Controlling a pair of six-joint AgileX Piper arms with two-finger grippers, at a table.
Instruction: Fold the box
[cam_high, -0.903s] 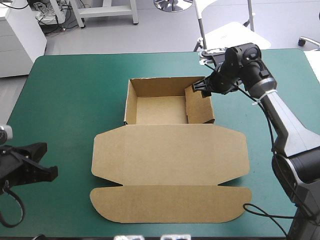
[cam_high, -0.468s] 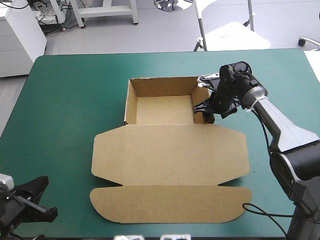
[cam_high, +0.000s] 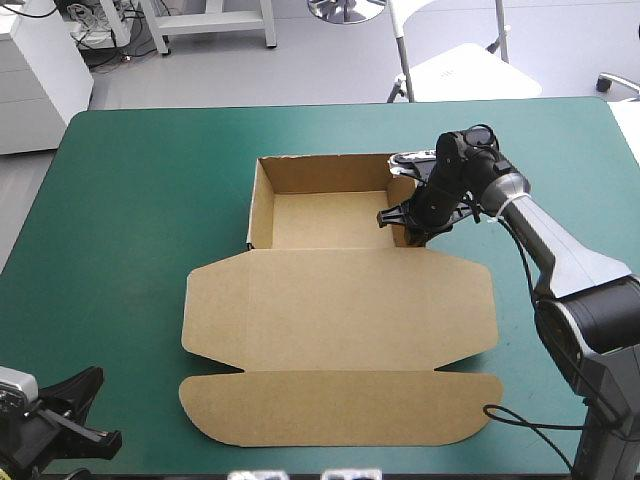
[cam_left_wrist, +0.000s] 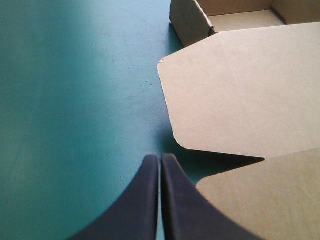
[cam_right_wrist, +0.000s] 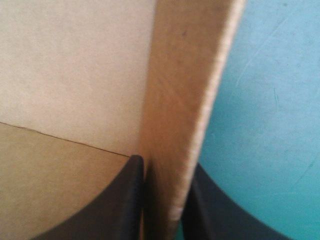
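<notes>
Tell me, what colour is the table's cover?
Plain teal-green table cover; the high view shows it best.

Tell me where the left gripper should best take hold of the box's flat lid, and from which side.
Probably the front flap at its rounded left end, coming low from the table's left. The lid lies flat, offering nothing to pinch from above; a shadow under that flap's edge suggests room for one finger. The shut left gripper must open first.

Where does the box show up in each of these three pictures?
High view: box mid-table, tray far, lid flat toward the near edge.
Left wrist view: lid and a tray corner ahead of the shut left gripper.
Right wrist view: its wall between the fingers of the right gripper.
Shared landmark: the teal-green cover.
</notes>
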